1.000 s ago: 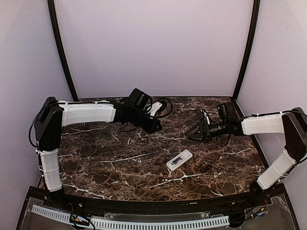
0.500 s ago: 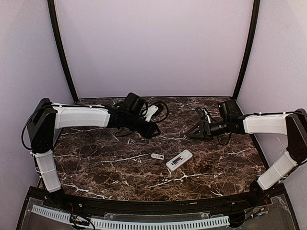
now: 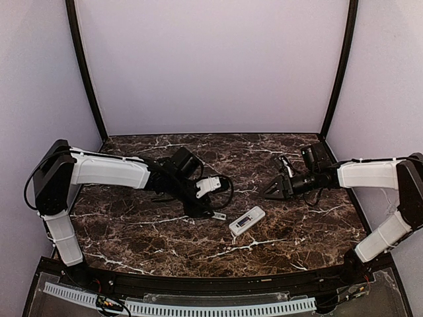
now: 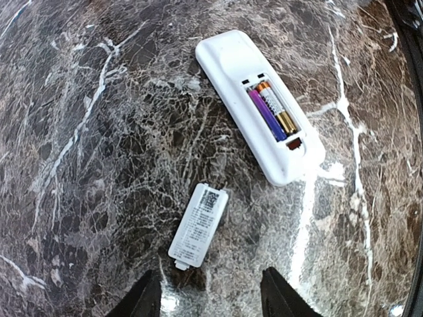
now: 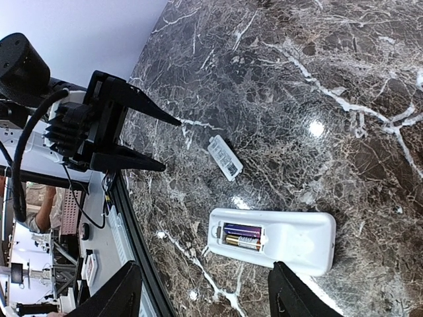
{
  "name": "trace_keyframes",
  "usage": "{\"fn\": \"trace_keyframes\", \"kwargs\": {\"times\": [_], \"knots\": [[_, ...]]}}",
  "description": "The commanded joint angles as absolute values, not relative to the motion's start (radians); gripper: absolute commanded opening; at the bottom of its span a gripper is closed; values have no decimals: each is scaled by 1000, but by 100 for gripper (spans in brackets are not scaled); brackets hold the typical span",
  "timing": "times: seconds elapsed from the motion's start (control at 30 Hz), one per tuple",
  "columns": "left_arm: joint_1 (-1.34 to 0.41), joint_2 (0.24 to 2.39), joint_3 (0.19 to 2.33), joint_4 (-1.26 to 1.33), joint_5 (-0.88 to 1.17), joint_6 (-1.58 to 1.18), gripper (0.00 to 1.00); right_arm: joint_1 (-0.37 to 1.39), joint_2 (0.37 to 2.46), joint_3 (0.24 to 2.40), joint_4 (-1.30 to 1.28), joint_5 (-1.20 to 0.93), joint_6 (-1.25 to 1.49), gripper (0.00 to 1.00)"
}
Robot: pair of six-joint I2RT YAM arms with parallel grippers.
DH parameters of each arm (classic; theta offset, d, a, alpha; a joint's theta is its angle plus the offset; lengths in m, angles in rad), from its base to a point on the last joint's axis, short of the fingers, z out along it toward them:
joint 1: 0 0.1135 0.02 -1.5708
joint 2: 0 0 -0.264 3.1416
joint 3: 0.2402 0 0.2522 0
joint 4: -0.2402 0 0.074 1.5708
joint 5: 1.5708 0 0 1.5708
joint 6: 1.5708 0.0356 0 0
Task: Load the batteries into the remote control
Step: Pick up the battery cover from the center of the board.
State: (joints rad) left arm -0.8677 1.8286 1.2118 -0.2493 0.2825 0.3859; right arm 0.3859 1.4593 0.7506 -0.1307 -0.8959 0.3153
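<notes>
The white remote control (image 3: 247, 220) lies back-up on the marble table, its compartment uncovered. Two batteries (image 4: 272, 111), one purple and one gold-tipped, sit side by side in the compartment. The small loose white cover (image 4: 198, 225) lies flat on the table left of the remote control (image 4: 261, 105), just ahead of my left gripper (image 4: 211, 294). That gripper is open and holds nothing. My right gripper (image 5: 208, 294) hovers open to the right of the remote control (image 5: 271, 241), empty. The cover (image 5: 225, 158) and batteries (image 5: 243, 236) show in the right wrist view too.
The dark marble table (image 3: 145, 231) is walled by lilac panels on three sides. A black rail (image 3: 198, 285) runs along its near edge. The left arm's cable loops over the table behind its wrist (image 3: 228, 191).
My left gripper has opened and swung forward and down. The cover, unseen a second ago, now lies on the table left of the remote control. The right gripper drew back slightly.
</notes>
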Motion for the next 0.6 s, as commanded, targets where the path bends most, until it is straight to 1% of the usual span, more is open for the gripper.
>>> {"fn": "trace_keyframes", "kwargs": {"times": [0.0,0.33,0.57], "knots": [[-857,1836,1211,-301,341,596,52,377,1463,732,-139,-875,294,65],[-835,1965,1306,-319,465,714,49,364,1554,750,-133,-863,311,64],[-832,2030,1347,-319,444,748,49,361,1628,762,-109,-859,315,64]]}}
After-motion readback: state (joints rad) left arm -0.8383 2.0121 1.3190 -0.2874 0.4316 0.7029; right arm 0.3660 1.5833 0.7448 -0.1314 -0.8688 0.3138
